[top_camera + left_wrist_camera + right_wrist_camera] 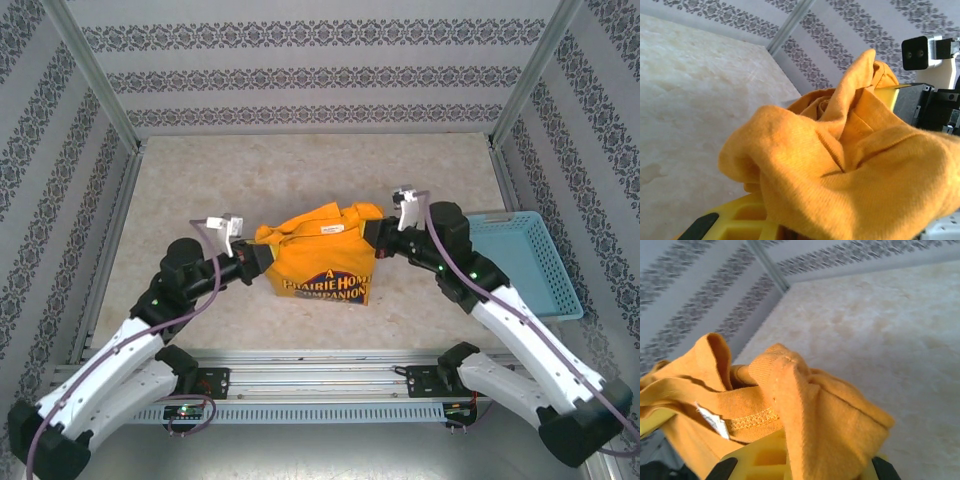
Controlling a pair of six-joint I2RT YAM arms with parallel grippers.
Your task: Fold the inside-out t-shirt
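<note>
Pale bench (300, 170), patterned walls (300, 80): t-shirt (318, 262) hangs between right hand (378, 240), clamped on it, and left hand (258, 262), buried in cloth, holding it too.

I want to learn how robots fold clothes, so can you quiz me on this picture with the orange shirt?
1. True or false: the mustard-orange cloth t-shirt lies inside the light-blue plastic basket.
2. The left gripper and the right gripper: which of them hold the t-shirt? A) left only B) right only C) both
3. Fill in: the basket sits on the robot's ___ side.
Key: 1 false; 2 C; 3 right.
</note>
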